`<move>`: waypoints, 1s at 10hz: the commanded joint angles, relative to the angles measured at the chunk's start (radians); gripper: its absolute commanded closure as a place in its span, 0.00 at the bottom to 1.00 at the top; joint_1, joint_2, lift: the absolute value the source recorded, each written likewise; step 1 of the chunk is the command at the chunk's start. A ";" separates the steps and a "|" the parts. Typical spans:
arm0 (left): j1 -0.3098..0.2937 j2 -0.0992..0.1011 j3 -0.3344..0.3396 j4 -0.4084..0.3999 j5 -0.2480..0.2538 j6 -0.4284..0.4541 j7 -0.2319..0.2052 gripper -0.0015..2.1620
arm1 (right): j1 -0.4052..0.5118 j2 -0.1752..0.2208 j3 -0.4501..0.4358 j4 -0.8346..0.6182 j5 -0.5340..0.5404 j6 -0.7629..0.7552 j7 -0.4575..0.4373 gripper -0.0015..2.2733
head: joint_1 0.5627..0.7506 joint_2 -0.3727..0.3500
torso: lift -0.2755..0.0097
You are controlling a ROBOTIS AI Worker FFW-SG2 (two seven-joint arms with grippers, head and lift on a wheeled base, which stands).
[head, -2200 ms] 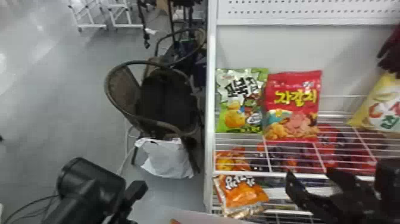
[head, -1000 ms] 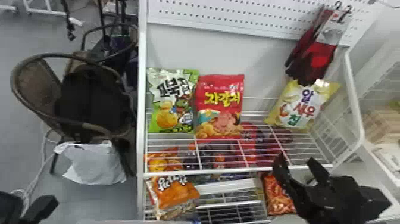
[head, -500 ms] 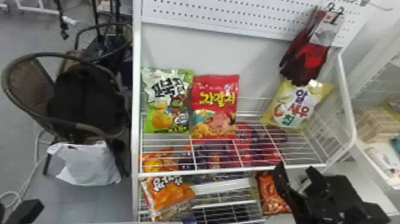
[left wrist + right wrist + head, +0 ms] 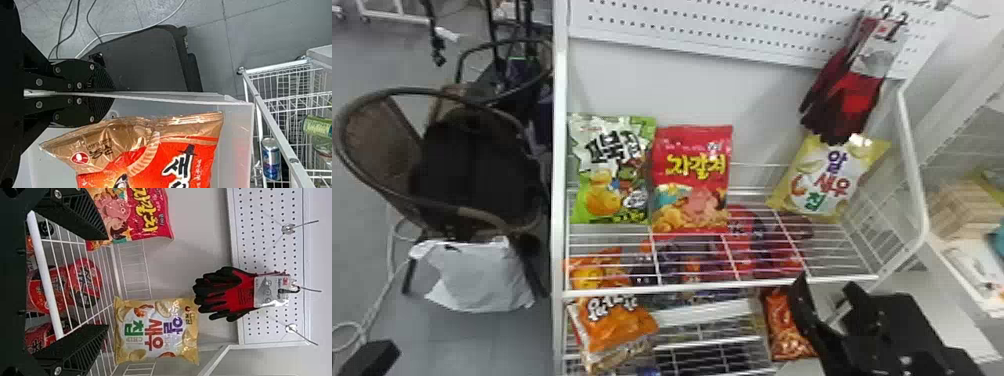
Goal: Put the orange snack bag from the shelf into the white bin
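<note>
We see a green snack bag (image 4: pixel 612 175) and a red snack bag (image 4: pixel 692 180) on the wire shelf (image 4: pixel 722 286), a yellow snack bag (image 4: pixel 832 182) farther right (work gloves (image 4: pixel 857 95) hang above), an orange snack bag (image 4: pixel 619 325) lower left, and our right end effector (image 4: pixel 826 281), fingers parted.

I see the shelf (image 4: pixel 732 284) in soft, fairly bright light, with faint shadows on the back wall (image 4: pixel 682 90), a white glint on the yellow bag (image 4: pixel 827 175) and shine across the gold-topped bag (image 4: pixel 176 156).
</note>
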 commanded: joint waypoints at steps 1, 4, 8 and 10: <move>0.011 0.004 0.010 -0.010 0.000 0.001 0.000 0.99 | 0.000 -0.001 0.002 0.000 -0.012 0.000 0.003 0.04 | 0.70 0.13 | 0.97; 0.035 0.018 0.038 -0.041 0.002 0.001 -0.001 0.99 | -0.005 -0.001 0.005 0.000 -0.017 0.000 0.005 0.04 | 0.70 0.14 | 0.97; 0.046 0.022 0.050 -0.052 0.003 0.001 0.000 0.99 | -0.006 -0.001 0.014 -0.003 -0.017 0.003 0.005 0.04 | 0.70 0.17 | 0.97; 0.046 0.024 0.050 -0.052 0.003 0.001 0.000 0.99 | -0.006 -0.001 0.017 -0.003 -0.017 0.003 0.005 0.04 | 0.70 0.18 | 0.97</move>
